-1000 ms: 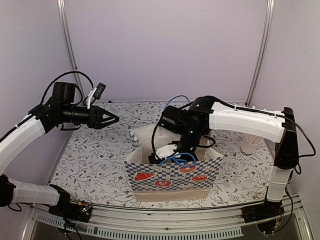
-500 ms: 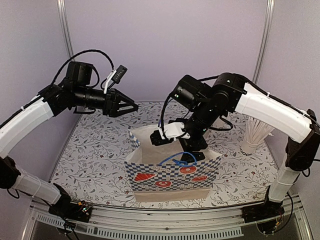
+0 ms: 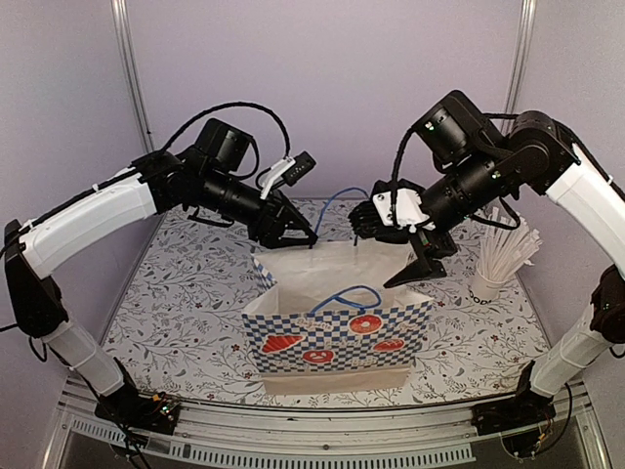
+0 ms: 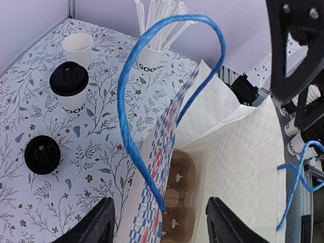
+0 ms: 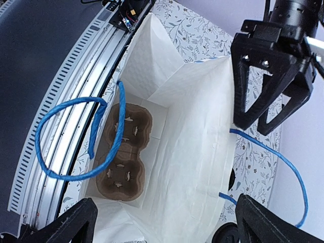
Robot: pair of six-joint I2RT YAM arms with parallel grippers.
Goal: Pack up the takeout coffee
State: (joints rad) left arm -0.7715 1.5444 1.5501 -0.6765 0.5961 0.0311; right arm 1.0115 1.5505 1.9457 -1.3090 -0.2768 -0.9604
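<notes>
The takeout coffee, a white cup with dark lettering and a black lid, stands on the flowered table in the left wrist view; the top view does not show it. The checkered paper bag stands open in the middle, with a brown cup carrier on its floor. My left gripper is open and straddles the bag's back wall, just under the blue handle. My right gripper hangs wide open above the bag's mouth, holding nothing.
A lidless white cup and a loose black lid stand near the coffee. A white cup of long sticks is at the right. The bag's front blue handle droops over its rim.
The right gripper has risen out of the bag and moved up and right. The left arm has swung right to the bag's back edge. The back handle now stands up.
</notes>
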